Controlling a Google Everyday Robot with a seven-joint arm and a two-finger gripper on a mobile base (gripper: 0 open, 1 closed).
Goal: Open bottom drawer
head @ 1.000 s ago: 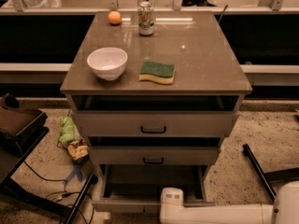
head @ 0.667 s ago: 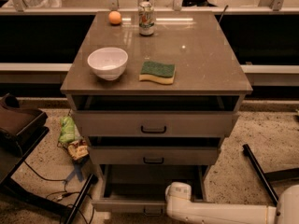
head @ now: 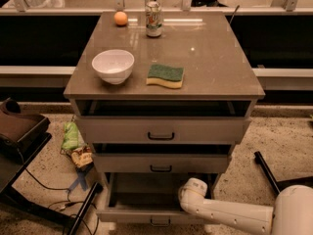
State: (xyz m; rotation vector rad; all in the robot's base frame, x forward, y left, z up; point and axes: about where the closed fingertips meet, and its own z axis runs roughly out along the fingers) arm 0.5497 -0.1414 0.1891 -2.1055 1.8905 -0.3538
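The bottom drawer [head: 132, 215] of the grey-beige cabinet stands pulled out, its plain grey inside showing and its small black handle [head: 160, 223] at the lower edge of the view. My white arm reaches in from the bottom right. Its rounded end with the gripper [head: 192, 189] sits over the right part of the drawer's opening, just under the middle drawer [head: 161, 163]. The top drawer [head: 161, 130] and the middle drawer each stand slightly out.
On the cabinet top [head: 220, 58] are a white bowl [head: 113, 66], a green-yellow sponge [head: 165, 76], a can [head: 153, 19] and an orange ball [head: 121, 18]. Snack bags [head: 76, 143], cables and a dark chair [head: 19, 131] lie left. A black leg [head: 266, 173] lies right.
The arm's end has moved down and to the right, from the drawer's front edge to over its right interior. The drawers look unchanged.
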